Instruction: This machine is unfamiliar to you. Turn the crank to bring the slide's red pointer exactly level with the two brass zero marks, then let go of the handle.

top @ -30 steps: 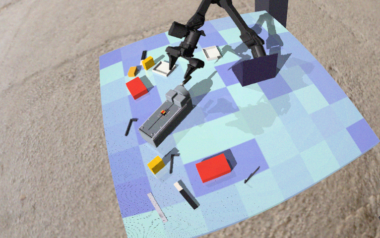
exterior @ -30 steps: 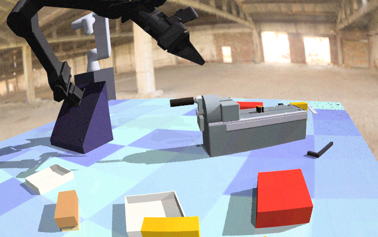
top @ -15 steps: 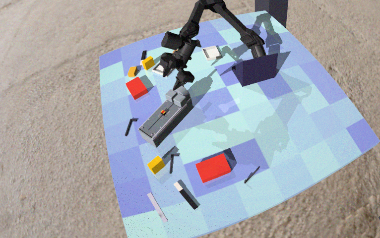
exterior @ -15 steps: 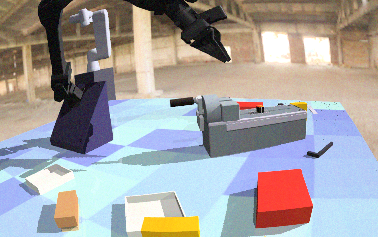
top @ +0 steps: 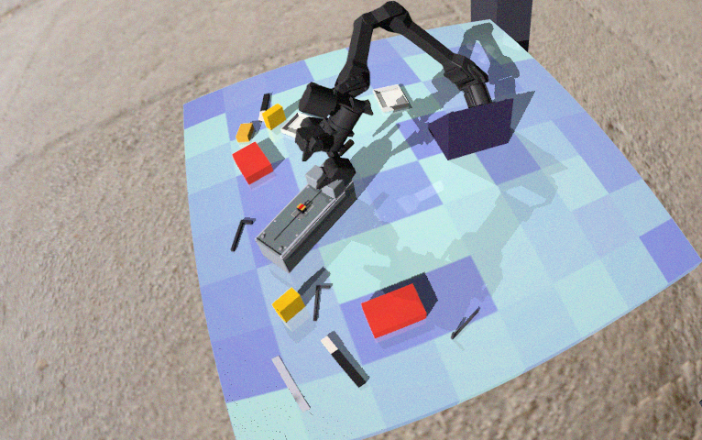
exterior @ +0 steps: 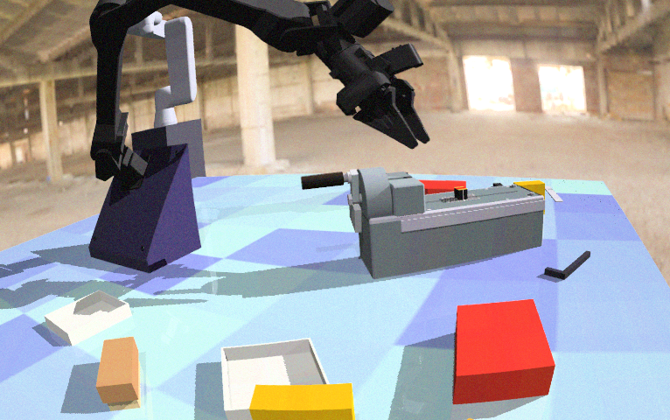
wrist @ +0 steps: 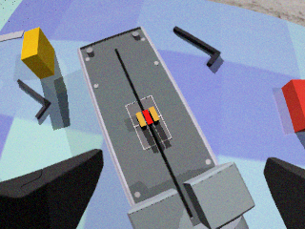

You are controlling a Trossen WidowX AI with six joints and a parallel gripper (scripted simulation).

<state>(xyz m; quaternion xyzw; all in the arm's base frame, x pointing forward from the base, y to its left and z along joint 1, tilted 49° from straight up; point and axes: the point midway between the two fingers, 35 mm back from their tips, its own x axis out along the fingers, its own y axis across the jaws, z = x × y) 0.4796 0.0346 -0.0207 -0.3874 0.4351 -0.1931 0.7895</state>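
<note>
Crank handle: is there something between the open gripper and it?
Nothing visible. The open gripper hangs in free air above the machine; the black handle sticks out sideways, lower and nearer the arm's base, with only air between.

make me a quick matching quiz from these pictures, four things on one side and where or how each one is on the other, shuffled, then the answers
Things:
1. gripper
2. crank handle
3. red pointer
4. yellow block

Places or states:
A. sticks out sideways from the machine's end, untouched
B. between the two brass marks on the slide
C. stands just in front of a white tray
D. open and empty, up in the air above the machine

Pairs: 1-D, 2-A, 3-B, 4-C
</note>
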